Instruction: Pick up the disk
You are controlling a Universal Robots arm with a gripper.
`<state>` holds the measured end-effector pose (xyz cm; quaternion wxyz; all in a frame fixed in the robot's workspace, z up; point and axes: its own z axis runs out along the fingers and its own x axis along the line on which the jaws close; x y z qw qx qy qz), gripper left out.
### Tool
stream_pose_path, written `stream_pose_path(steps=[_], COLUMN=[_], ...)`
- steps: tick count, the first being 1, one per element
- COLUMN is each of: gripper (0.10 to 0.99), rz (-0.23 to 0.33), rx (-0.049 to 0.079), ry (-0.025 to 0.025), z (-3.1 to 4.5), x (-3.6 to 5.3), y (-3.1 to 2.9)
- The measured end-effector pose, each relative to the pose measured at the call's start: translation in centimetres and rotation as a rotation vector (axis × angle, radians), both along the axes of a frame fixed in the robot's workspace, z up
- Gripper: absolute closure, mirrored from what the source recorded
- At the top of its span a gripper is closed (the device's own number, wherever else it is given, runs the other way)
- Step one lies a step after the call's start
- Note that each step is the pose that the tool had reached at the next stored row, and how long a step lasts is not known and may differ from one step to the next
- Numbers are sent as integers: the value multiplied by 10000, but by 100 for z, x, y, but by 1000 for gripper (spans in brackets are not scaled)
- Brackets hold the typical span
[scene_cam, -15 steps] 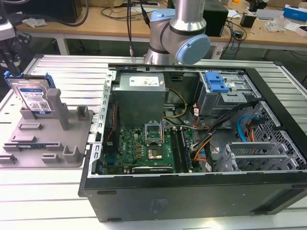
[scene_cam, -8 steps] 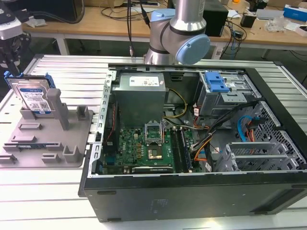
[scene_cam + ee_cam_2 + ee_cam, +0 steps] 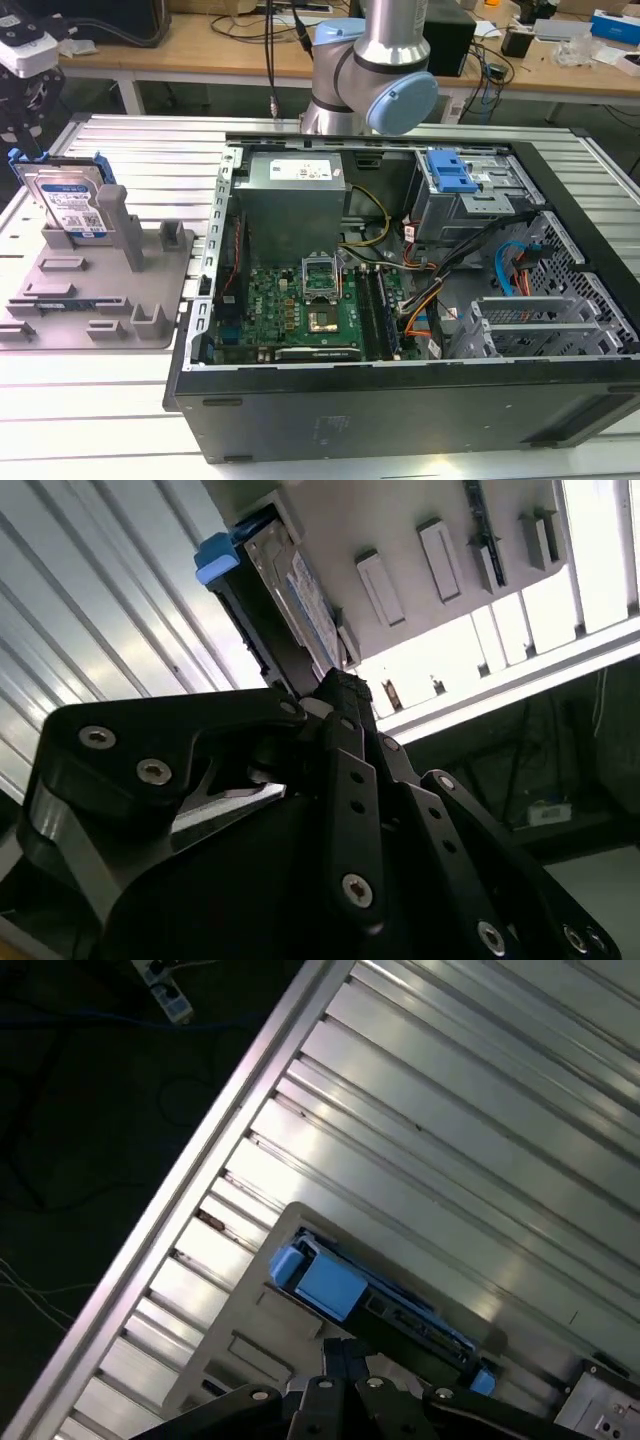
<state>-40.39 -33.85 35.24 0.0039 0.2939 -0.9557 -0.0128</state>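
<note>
- At nine o'clock in the exterior view, the disk (image 3: 68,205) stands upright on its edge in the grey holder (image 3: 100,290). Its white-and-blue label faces the camera, and blue edging runs along its upper edge.
- The grey holder lies flat on the slatted metal table (image 3: 130,140), just beside the open computer case (image 3: 400,405), at nine o'clock from the case.
- The gripper (image 3: 338,685) hangs over the disk. In the second wrist view its black linkage narrows to a tip right at one end of the disk (image 3: 300,600). Whether it touches the disk cannot be told, nor whether the pincer is apart, together or clamped on anything.
- In the first wrist view the disk (image 3: 330,1285) shows edge-on with a blue tab at one end. It sits in the pale holder, and the table's slats run behind it.
- The arm (image 3: 375,65), silver with pale blue joint caps, rises at twelve o'clock in the exterior view, behind the case.
- Inside the case, the grey power supply (image 3: 295,195) sits toward eleven o'clock and the green motherboard (image 3: 300,310) toward seven o'clock.
- The blue bracket (image 3: 448,172) sits toward one o'clock in the case, well apart from the disk.
- Orange and blue cables (image 3: 512,265) run through the case toward three o'clock.
</note>
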Motion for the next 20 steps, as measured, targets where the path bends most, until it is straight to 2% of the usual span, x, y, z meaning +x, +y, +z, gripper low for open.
stream_pose_path(steps=[5, 7, 14, 16, 17, 18, 20], gripper=[980, 980, 973, 851, 851, 729, 729], rz=[1091, 1825, 3171, 3496, 3722, 3968, 4242], rx=[0, 0, -2, -6, -8, -10, -11], ry=[0, 0, 0, 1, 2, 1, 2], z=[0, 0, 0, 0, 1, 1, 1], x=[0, 0, 0, 0, 0, 0, 0], y=[0, 0, 6, 10, 12, 16, 24])
